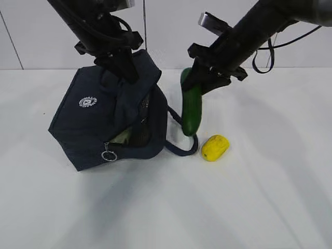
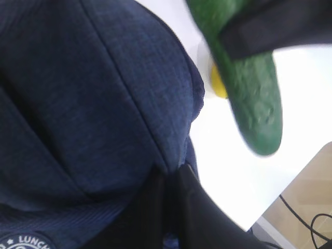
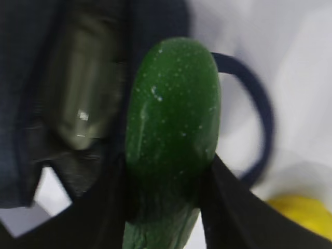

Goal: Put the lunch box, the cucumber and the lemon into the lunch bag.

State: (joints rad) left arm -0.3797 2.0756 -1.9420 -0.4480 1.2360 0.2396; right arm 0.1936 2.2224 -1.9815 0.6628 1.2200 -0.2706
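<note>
- The right gripper (image 1: 199,78) is clamped around the upper end of the cucumber (image 1: 191,111), which hangs nearly upright, lifted just right of the lunch bag (image 1: 98,122), its lower tip close above the bag's loop handle (image 1: 182,150).
- The left gripper (image 1: 127,70) is pinched shut on the fabric at the top of the lunch bag, holding the flap up so the mouth faces the cucumber's side.
- The step in hand looks to be loading the cucumber. To do it well, I would tilt the cucumber so its free tip leads, then move it toward the bag's opening (image 1: 136,132), keeping it clear of the handle so that nothing snags.
- The left gripper should keep the flap raised until the cucumber is well inside; if the fabric sags, the mouth may narrow.
- Let go only once most of the cucumber's length lies within the bag, or it may roll back out onto the surface (image 1: 259,207).
- Inside the lunch bag a pale green, clear-sided shape shows through the opening, most likely the lunch box (image 3: 85,111); the space left beside it is hard to judge.
- The lemon (image 1: 215,148) lies on the surface right of the lunch bag, just beyond the handle, not yet packed.
</note>
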